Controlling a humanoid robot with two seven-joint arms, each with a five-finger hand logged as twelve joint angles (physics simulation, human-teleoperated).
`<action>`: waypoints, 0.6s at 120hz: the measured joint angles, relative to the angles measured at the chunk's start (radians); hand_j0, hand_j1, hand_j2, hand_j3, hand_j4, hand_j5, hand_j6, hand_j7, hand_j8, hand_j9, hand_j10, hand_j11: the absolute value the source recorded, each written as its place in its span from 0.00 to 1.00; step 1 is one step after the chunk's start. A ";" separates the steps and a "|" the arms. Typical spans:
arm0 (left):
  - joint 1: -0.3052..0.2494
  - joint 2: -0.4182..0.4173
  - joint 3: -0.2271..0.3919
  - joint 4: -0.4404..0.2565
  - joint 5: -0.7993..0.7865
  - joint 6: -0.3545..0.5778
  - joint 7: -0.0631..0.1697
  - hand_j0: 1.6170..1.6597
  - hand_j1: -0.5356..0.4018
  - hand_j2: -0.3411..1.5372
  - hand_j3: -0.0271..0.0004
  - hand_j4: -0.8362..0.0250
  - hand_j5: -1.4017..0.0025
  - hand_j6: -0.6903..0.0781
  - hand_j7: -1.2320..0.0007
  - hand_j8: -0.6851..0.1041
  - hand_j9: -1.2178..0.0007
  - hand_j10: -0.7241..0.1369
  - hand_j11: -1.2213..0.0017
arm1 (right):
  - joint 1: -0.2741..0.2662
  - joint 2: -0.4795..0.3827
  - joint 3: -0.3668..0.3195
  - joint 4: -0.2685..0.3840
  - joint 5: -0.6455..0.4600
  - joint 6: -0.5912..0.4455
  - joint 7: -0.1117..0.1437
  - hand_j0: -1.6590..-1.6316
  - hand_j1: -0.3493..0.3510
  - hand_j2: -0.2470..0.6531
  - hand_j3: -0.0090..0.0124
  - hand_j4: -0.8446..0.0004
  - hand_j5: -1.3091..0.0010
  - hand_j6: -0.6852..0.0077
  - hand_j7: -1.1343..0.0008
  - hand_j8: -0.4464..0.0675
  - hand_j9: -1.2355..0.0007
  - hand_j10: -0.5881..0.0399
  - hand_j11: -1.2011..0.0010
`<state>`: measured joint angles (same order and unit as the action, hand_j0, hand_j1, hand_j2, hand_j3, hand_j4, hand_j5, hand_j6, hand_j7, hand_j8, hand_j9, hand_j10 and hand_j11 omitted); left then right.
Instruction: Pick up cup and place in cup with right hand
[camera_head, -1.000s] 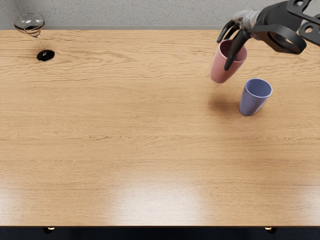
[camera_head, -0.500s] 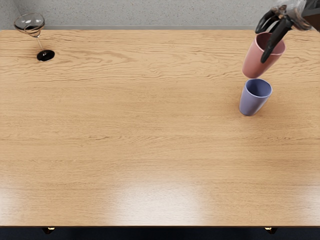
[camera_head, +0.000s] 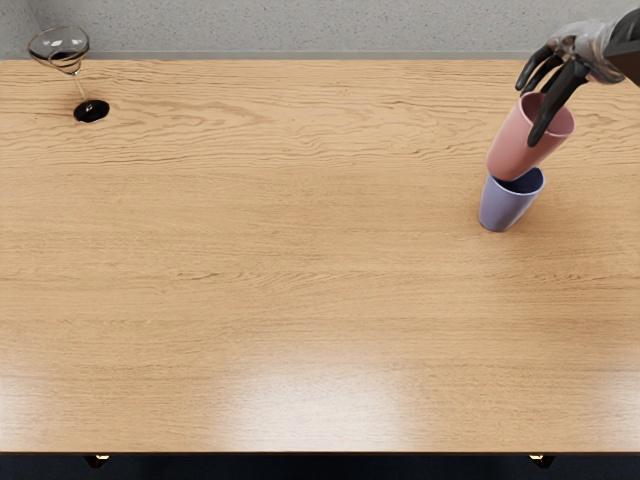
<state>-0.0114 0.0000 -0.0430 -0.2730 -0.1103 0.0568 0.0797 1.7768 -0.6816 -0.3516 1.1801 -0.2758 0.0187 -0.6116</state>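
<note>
Wood-grain table (camera_head: 300, 280), far right: my right hand (camera_head: 570, 75), fingers partly closed, grips the pink cup (camera_head: 515, 148) near its rim, base at the blue cup's (camera_head: 503, 209) mouth; contact unclear.

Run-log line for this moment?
right hand: grasping pink cup | base: overlaps blue cup's mouth | inserted: cannot tell | left hand: not in view

One head view looks down at a slant from above the near side of the tabletop (camera_head: 300, 260), close enough that it (pale, wood-grained) fills most of the view, with a speckled gray surface (camera_head: 300, 25) beyond.
</note>
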 joint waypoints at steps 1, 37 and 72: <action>0.000 0.000 0.000 0.000 0.000 0.000 0.000 0.96 0.94 0.18 1.00 0.97 1.00 0.89 1.00 0.86 1.00 0.84 1.00 | 0.000 0.000 0.000 0.000 0.000 0.000 0.000 0.07 0.70 0.94 0.44 0.01 0.07 0.36 0.00 0.51 0.04 0.52 0.04; 0.000 0.000 0.000 0.000 0.000 0.000 0.000 0.96 0.94 0.18 0.99 0.97 0.99 0.89 1.00 0.86 1.00 0.84 0.99 | -0.002 -0.030 0.006 0.000 -0.005 0.012 0.000 0.09 0.67 0.83 0.42 0.09 0.16 0.30 0.09 0.37 0.14 0.50 0.14; 0.001 0.000 0.000 0.000 0.000 0.000 0.000 0.96 0.94 0.18 0.99 0.97 0.99 0.89 1.00 0.86 1.00 0.84 0.99 | -0.060 -0.104 0.105 -0.023 -0.006 0.043 0.001 0.05 0.19 0.40 0.42 0.76 0.78 0.79 0.76 0.71 0.77 0.80 0.77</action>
<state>-0.0107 0.0000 -0.0427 -0.2730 -0.1105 0.0568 0.0798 1.7164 -0.7855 -0.2462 1.1567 -0.2814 0.0618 -0.6109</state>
